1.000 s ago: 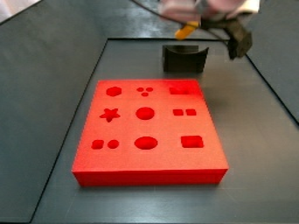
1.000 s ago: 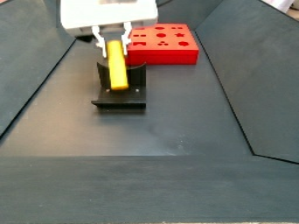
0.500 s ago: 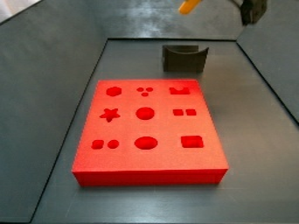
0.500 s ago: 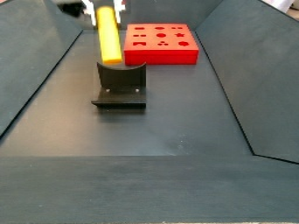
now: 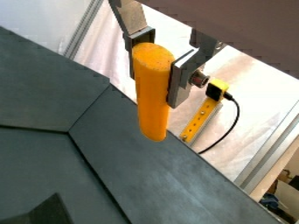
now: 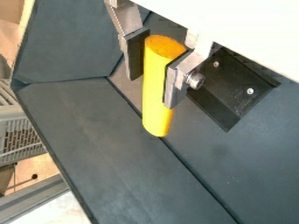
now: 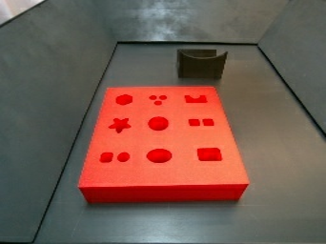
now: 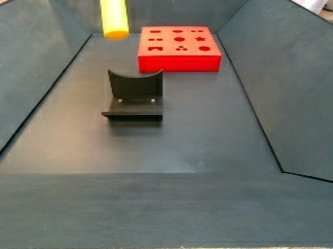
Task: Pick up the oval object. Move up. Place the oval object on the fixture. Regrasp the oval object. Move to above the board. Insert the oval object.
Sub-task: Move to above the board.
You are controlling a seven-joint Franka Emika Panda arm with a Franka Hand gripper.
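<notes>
- High above the fixture (image 8: 134, 95), we see the gripper (image 5: 162, 54) clamped on the oval object (image 5: 152, 92), pads (image 6: 176, 77) pressing its sides.
- We see the board (image 7: 160, 137) beyond the fixture, untouched.

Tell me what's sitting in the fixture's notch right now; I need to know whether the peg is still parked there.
Nothing: the fixture notch is bare in both side views. The peg is shut between the gripper fingers in both wrist views, its lower end showing high above the fixture.

The dark floor (image 7: 152, 219) carries the red board (image 7: 162, 143) mid-frame and the fixture (image 7: 200, 63) at upper centre; the gripper (image 5: 163, 54) is aloft.
</notes>
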